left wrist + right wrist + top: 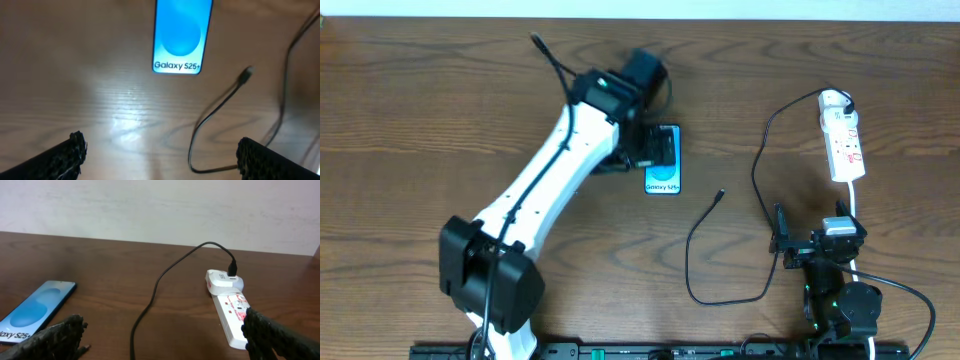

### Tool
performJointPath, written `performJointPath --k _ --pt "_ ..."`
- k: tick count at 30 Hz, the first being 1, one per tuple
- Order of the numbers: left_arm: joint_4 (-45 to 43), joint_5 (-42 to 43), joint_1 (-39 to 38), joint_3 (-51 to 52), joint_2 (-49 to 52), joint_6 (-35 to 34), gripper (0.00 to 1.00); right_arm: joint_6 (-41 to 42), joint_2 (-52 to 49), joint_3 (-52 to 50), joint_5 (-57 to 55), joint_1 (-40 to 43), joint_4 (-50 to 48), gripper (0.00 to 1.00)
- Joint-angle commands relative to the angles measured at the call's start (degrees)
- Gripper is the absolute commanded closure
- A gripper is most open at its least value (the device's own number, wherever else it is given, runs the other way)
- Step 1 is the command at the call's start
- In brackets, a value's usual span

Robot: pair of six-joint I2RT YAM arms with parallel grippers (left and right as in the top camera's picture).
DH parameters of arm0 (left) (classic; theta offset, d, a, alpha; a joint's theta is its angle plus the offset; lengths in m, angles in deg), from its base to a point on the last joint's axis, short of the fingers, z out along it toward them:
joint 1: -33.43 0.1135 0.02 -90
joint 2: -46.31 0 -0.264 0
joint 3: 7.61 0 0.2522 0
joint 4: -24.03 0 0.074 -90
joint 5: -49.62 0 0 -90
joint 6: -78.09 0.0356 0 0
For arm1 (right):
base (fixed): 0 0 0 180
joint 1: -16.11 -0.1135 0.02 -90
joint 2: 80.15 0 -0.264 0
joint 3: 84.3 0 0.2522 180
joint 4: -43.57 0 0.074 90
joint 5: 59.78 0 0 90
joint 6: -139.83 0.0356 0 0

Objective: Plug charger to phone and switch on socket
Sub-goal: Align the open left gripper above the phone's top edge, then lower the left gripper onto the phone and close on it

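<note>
Overhead: left gripper (645, 150) hangs over phone (663, 176), hiding its far end, gripping nothing. Plug tip (720, 194) lies loose on table (420, 100), near phone's right side, apart from it. Charger cable (689, 265) loops round to adapter (834, 99), apparently seated in socket (845, 145).

Left wrist: fingers spread wide, empty. Phone's lettered end ahead, plug tip off to right.

Right wrist: right gripper (165, 327) spread, empty. Socket ahead, to right.

Judgement: plugging not begun. Next move: pinch plug tip, line it up with phone's lettered end. Switch comes after.
</note>
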Motion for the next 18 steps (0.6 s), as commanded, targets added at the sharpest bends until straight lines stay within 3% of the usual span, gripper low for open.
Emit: performJointPath --k 1,8,18 --pt "2.91 -3.13 0.98 -9.55 0.61 2.19 0.02 0.74 0.24 -0.07 -0.02 0.33 0.26 0.01" --pt "7.10 -5.51 1.09 -22.84 9.31 3.89 0.02 0.74 0.24 -0.07 -0.02 0.33 0.26 0.01" --pt "-0.28 -6.71 1.01 -22.77 22.25 4.00 0.02 0.74 0.24 -0.07 -0.02 0.33 0.26 0.01"
